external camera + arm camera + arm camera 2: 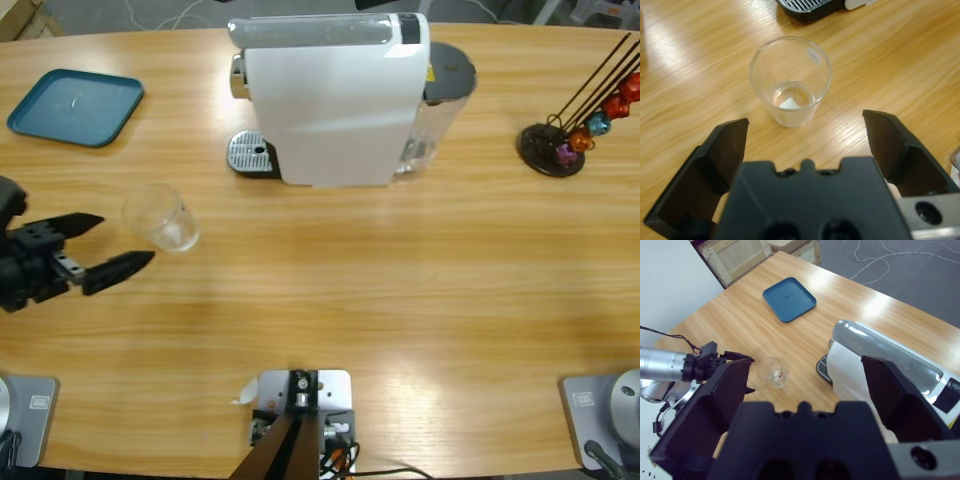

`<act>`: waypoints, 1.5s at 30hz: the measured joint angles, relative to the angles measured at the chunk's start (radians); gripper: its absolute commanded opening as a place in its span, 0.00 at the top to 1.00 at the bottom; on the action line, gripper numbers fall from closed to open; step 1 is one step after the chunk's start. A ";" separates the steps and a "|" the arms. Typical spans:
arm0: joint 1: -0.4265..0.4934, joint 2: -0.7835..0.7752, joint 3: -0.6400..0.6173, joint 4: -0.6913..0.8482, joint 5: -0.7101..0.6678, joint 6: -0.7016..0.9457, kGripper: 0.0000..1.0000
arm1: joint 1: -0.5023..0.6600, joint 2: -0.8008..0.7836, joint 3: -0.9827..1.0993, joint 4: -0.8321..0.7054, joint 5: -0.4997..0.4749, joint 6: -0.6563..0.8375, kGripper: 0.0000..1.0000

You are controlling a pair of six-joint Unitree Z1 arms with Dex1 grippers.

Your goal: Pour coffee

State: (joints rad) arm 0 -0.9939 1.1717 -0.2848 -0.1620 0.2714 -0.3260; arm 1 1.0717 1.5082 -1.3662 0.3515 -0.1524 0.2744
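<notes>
Straight ahead of the left gripper, whose jaws stood wide open and held nothing, the glass cup stood upright on the table, close in front, while the right gripper, also open, was high above.

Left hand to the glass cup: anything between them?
Nothing. In the left wrist view only bare wooden table separates the open left hand from the glass cup. The high view agrees: cup just ahead of the hand, untouched.
</notes>
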 measured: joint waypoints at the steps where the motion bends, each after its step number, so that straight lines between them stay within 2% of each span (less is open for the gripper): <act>1: -0.001 0.034 0.017 -0.053 0.000 -0.003 0.00 | 0.000 0.000 0.000 0.004 0.000 0.003 0.00; 4: -0.002 0.125 0.037 -0.166 0.003 -0.008 0.00 | 0.000 0.000 0.000 0.015 0.000 0.009 0.00; 8: -0.003 0.212 0.042 -0.239 0.011 -0.013 0.00 | 0.000 0.000 0.001 0.024 0.000 0.014 0.00; 21: 0.004 0.285 0.044 -0.328 0.051 -0.026 0.00 | 0.001 0.000 0.020 0.024 0.009 0.025 0.00; 24: 0.005 0.316 0.044 -0.348 0.052 -0.030 0.04 | 0.001 0.000 0.027 0.024 0.011 0.027 0.01; 29: 0.034 0.353 0.044 -0.359 0.055 -0.032 0.20 | 0.001 0.000 0.028 0.024 0.037 0.031 0.04; 33: 0.054 0.360 0.046 -0.359 0.063 -0.032 0.38 | 0.001 0.000 0.045 0.022 0.055 0.036 0.04; 35: 0.060 0.360 0.047 -0.359 0.064 -0.032 0.42 | 0.001 0.000 0.052 0.022 0.059 0.040 0.04; 42: 0.068 0.360 0.047 -0.362 0.064 -0.031 1.00 | 0.001 0.000 0.056 0.013 0.062 0.045 0.10; 45: 0.068 0.359 0.048 -0.362 0.063 -0.018 1.00 | 0.001 0.000 0.066 0.004 0.062 0.051 0.10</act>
State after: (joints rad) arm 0 -0.9258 1.5309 -0.2371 -0.5238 0.3348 -0.3437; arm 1 1.0726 1.5084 -1.3003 0.3558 -0.0900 0.3255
